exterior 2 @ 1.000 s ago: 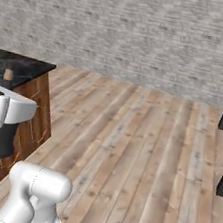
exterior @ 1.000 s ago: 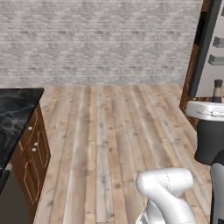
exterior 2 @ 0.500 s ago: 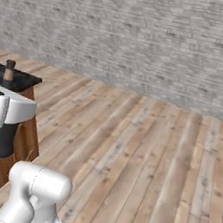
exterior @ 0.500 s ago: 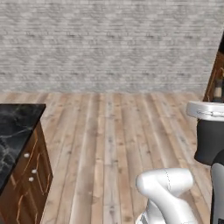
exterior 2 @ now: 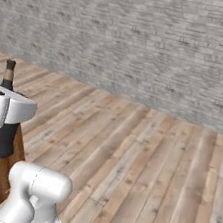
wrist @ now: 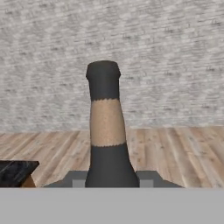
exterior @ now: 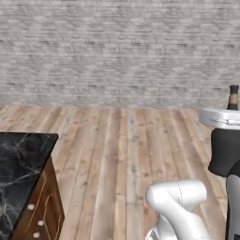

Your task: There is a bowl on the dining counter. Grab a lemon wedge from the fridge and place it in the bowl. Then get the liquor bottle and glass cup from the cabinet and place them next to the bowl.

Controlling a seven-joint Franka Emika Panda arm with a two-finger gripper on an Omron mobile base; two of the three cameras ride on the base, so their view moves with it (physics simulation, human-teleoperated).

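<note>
In the hand view a dark liquor bottle (wrist: 105, 131) with a tan band on its neck stands upright right in front of the camera. My gripper (wrist: 110, 178) is shut on its body. The left base view has the bottle's top (exterior: 233, 96) poking up above the white hand at the right edge. Its top (exterior 2: 8, 74) rises over the hand at the left edge of the right base view. The bowl, lemon wedge, glass cup, fridge, cabinet and dining counter are out of view.
A black marble worktop (exterior: 21, 164) over knobbed wooden drawers sits low on the left, and its corner (wrist: 15, 171) appears in the hand view. Wooden plank floor (exterior: 122, 140) stretches ahead to a grey brick wall (exterior 2: 144, 42).
The whole picture has shifted as the base turned: the dark cabinet edge on the right slid out and the worktop came closer. The bottle stays in the grip.
</note>
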